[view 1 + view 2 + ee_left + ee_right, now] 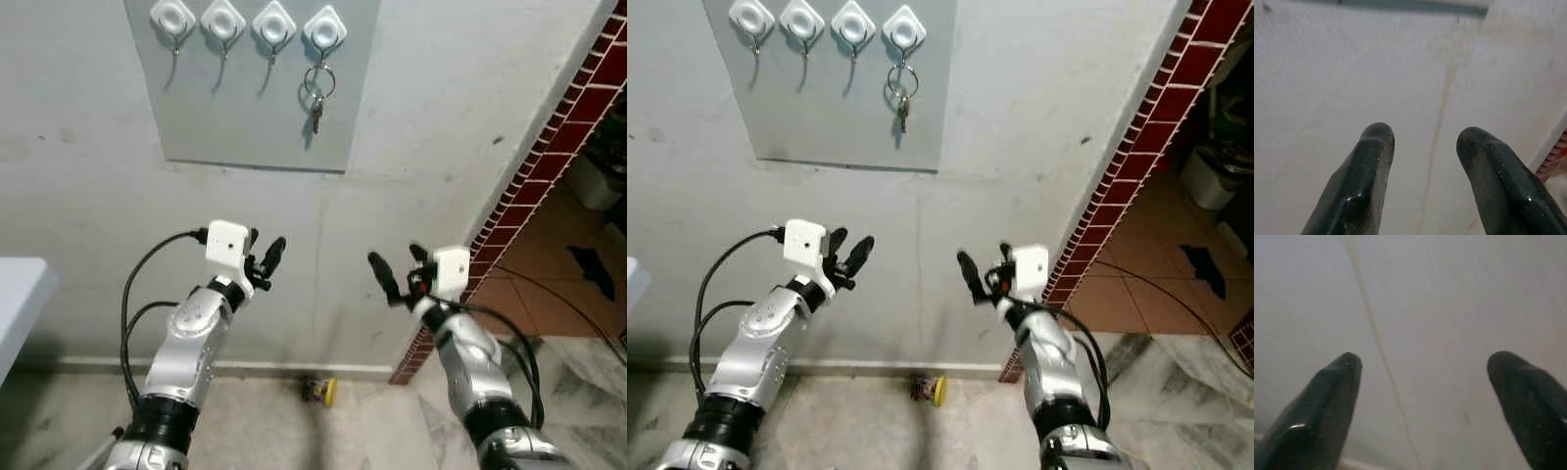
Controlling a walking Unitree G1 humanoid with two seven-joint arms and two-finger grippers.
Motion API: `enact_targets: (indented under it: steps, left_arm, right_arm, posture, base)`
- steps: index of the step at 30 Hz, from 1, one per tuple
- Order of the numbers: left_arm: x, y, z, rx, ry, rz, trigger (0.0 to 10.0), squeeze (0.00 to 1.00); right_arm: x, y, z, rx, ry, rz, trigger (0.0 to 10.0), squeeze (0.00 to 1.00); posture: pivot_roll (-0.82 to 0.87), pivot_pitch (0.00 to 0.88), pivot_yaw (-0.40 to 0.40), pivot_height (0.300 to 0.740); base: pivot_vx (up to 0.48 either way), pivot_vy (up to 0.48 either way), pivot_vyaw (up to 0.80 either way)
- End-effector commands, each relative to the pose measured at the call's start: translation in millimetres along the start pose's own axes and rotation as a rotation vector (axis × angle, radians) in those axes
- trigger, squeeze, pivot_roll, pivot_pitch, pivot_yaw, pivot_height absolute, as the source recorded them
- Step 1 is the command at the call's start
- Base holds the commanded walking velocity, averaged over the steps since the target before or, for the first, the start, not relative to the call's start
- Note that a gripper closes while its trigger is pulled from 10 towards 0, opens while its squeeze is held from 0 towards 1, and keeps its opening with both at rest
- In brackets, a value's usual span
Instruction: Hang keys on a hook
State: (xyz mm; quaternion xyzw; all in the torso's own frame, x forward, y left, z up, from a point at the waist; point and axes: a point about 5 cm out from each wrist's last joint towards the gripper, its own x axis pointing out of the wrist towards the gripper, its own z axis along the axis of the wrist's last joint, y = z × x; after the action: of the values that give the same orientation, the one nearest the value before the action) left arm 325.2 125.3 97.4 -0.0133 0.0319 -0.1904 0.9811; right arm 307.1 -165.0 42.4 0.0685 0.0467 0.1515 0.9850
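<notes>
A grey board [245, 108] on the wall carries a row of several white hooks [224, 22]. A key ring with keys [316, 93] hangs from the rightmost hook [324, 31]. Both arms are raised toward the wall well below the board. My left gripper [265, 255] is open and empty, its fingers [1364, 176] spread before bare wall. My right gripper [400, 266] is open too, with nothing between its fingers [1327, 401].
A red brick pillar edge [549, 157] runs down the right side, with a tiled floor [549, 284] beyond. A small yellow and dark object [319, 391] lies on the floor at the wall's foot. A white surface corner [18, 294] juts in at the left.
</notes>
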Motion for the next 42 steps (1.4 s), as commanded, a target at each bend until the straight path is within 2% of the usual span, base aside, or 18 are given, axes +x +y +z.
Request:
enact_targets:
  steps: [1,6,8,9,10,11,16,17,19,20,22,24,25,26,27,28,29,42]
  left_arm:
    - [-2.3,-3.8,-19,0.034,0.043,-0.013,10.0,0.00]
    - [-13.8,-10.8,-59,-0.012,0.178,-0.050,10.0,0.00]
    - [-27.1,-13.5,-86,-0.048,0.277,-0.055,10.0,0.00]
    - [-39.1,-13.5,-106,-0.058,0.367,-0.032,10.0,0.00]
    - [-42.6,-12.9,-111,-0.048,0.394,-0.022,10.0,0.00]
    - [-54.4,-11.8,-125,-0.063,0.462,0.001,10.0,0.00]
    - [-81.1,-8.1,-150,-0.075,0.596,0.058,10.0,0.00]
    - [-97.1,-5.5,-162,-0.108,0.664,0.105,10.0,0.00]
    - [-111.7,-3.7,-172,-0.120,0.725,0.143,10.0,0.00]
    - [-125.1,-3.0,-181,-0.135,0.778,0.177,10.0,0.00]
    - [-130.5,-3.4,-184,-0.144,0.797,0.189,10.0,0.00]
    - [-141.7,-6.8,-191,-0.155,0.833,0.203,10.0,0.00]
    - [-141.7,-6.8,-191,-0.155,0.833,0.203,10.0,0.00]
    - [-143.1,-8.1,-192,-0.157,0.837,0.201,10.0,0.00]
    - [-143.9,-10.5,-193,-0.156,0.840,0.197,10.0,0.00]
    - [-143.9,-10.5,-193,-0.156,0.840,0.197,10.0,0.00]
    - [-143.8,-11.6,-194,-0.151,0.843,0.194,10.0,0.00]
    - [-138.3,-7.7,-190,-0.116,0.840,0.181,10.0,0.00]
  right_arm:
    - [-13.5,-4.7,-21,0.005,0.092,-0.056,10.0,1.00]
    - [-39.4,-9.0,-55,0.007,0.246,-0.142,10.0,1.00]
    - [-56.5,-9.4,-74,0.031,0.338,-0.173,10.0,1.00]
    - [-69.4,-8.9,-88,0.039,0.405,-0.198,10.0,1.00]
    - [-72.9,-8.8,-91,0.035,0.426,-0.207,10.0,1.00]
    - [-82.5,-7.7,-100,0.051,0.480,-0.217,10.0,1.00]
    - [-98.1,-6.3,-114,0.061,0.558,-0.253,10.0,1.00]
    - [-108.1,-6.5,-121,0.076,0.606,-0.278,10.0,1.00]
    - [-117.4,-6.3,-128,0.088,0.649,-0.297,10.0,1.00]
    - [-127.4,-5.1,-135,0.099,0.698,-0.312,10.0,1.00]
    - [-132.5,-4.5,-138,0.100,0.722,-0.318,10.0,1.00]
    - [-151.0,-4.2,-148,0.146,0.791,-0.370,10.0,0.98]
    - [-151.0,-4.2,-148,0.146,0.791,-0.370,10.0,0.98]
    - [-155.8,-4.4,-150,0.153,0.809,-0.386,10.0,0.91]
    - [-162.0,-3.7,-153,0.155,0.829,-0.393,10.0,0.25]
    - [-162.0,-3.7,-153,0.155,0.829,-0.393,10.0,0.25]
    - [-166.3,-1.6,-156,0.153,0.849,-0.387,10.0,0.00]
    - [-163.7,11.9,-161,0.147,0.888,-0.355,10.0,0.00]
  posture:
    - [-0.15,0.000,-0.004,0.724]
    - [-0.16,0.000,-0.001,0.724]
    - [-0.16,0.000,0.001,0.724]
    - [-0.16,0.000,0.003,0.724]
    - [-0.16,0.000,0.003,0.724]
    - [-0.17,0.000,0.004,0.724]
    - [-0.17,0.000,0.003,0.724]
    - [-0.17,0.000,0.003,0.724]
    - [-0.17,0.000,0.001,0.724]
    - [-0.17,0.000,0.001,0.724]
    - [-0.17,0.000,0.000,0.724]
    - [-0.17,0.000,-0.002,0.724]
    - [-0.17,0.000,-0.002,0.724]
    - [-0.17,0.000,-0.001,0.724]
    - [-0.16,0.000,-0.001,0.724]
    - [-0.16,0.000,-0.001,0.724]
    - [-0.16,0.000,-0.003,0.724]
    - [-0.17,0.000,0.010,0.724]
  base:
    - [0.000,0.000,0.00]
    - [0.000,0.000,0.00]
    - [0.000,0.000,0.00]
    - [0.000,0.000,0.00]
    - [0.000,0.000,0.00]
    - [0.000,0.000,0.00]
    - [0.000,0.000,0.00]
    - [0.000,0.000,0.00]
    - [0.000,0.000,0.00]
    - [0.000,0.000,0.00]
    - [0.000,0.000,0.00]
    - [0.000,0.000,0.00]
    - [0.000,0.000,0.00]
    - [0.000,0.000,0.00]
    - [0.000,0.000,0.00]
    - [0.000,0.000,0.00]
    - [0.000,0.000,0.00]
    - [0.000,0.000,0.00]
